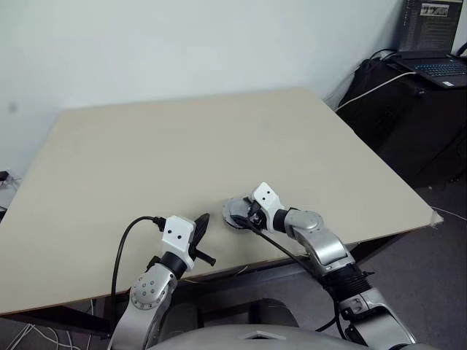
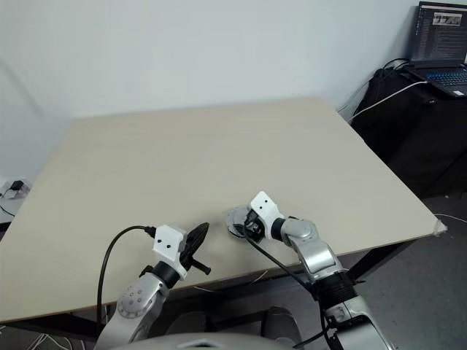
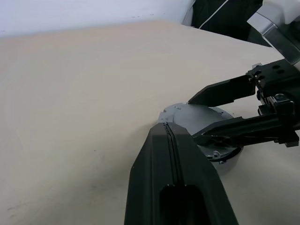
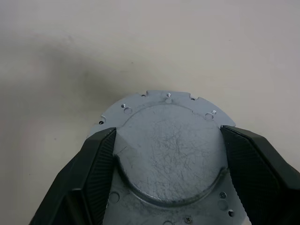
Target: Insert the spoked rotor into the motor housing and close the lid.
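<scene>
From the head cameras, a round grey metal disc, the lid, lies on the pale beige table, close to the table's near edge and slightly right of the middle. The right gripper reaches over it with its two black fingers spread wide, one on each side. The left gripper hovers just beside the lid on its left, fingers pressed together and holding nothing. The table beyond the lid is bare all the way to its far edge; a black stand with an open laptop sits well apart past the far right corner.

In the left wrist view, the shut fingers point at the lid, and the right gripper's fingers straddle it.

In the right wrist view, the lid shows a scratched raised round centre above a flat flange with small holes along its rim. The ribbed pads flank the raised part; whether they touch it I cannot tell.
</scene>
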